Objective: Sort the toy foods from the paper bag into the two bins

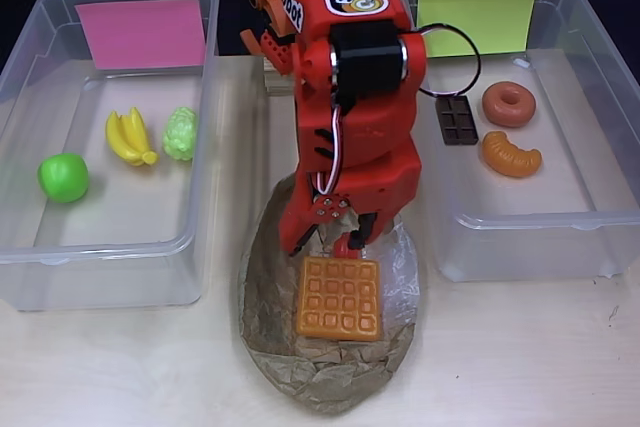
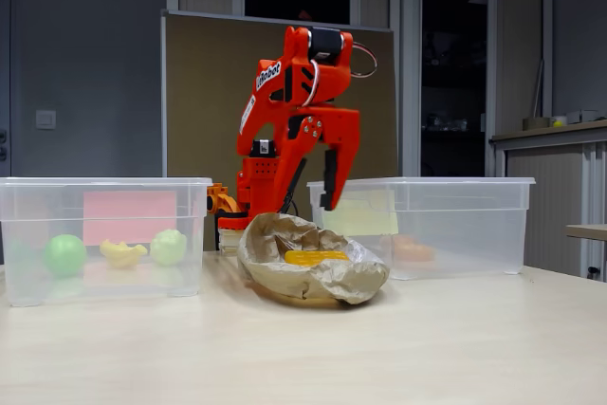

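Above the paper bag (image 1: 330,347), the gripper (image 1: 345,232) hung with jaws seemingly parted, holding nothing. The orange waffle (image 1: 340,298) lay flat in the bag; a descending grab risked snagging crumpled paper or sliding off it.

Looks like an office or lab room, set up for robot trials. Told by the pale laminate worktop (image 2: 427,348), a brown pinboard-like partition panel (image 2: 204,92) behind the arm, grey walls with a light switch (image 2: 45,119), dark glazed doors or windows (image 2: 455,54), and a cabinet with a counter (image 2: 555,187) at the right.
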Robot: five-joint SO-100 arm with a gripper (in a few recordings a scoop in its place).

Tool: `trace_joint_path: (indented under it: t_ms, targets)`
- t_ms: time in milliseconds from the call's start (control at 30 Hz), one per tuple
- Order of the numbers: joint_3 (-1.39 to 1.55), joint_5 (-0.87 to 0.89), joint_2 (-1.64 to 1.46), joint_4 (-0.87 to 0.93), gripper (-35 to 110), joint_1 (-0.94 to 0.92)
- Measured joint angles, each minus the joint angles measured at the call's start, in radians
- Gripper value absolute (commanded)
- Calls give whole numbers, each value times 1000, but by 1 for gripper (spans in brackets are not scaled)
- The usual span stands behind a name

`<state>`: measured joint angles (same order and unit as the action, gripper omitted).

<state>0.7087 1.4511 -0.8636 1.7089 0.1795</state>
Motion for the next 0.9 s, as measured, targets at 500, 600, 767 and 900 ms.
trace_joint_path:
  t_ms: [500, 600, 767, 900]
  targets:
    - [15, 241, 196, -316, 43, 130]
    - [57, 244, 198, -348, 39, 123]
    - [118, 244, 186, -364, 39, 120]
    - [198, 242, 164, -417, 38, 115]
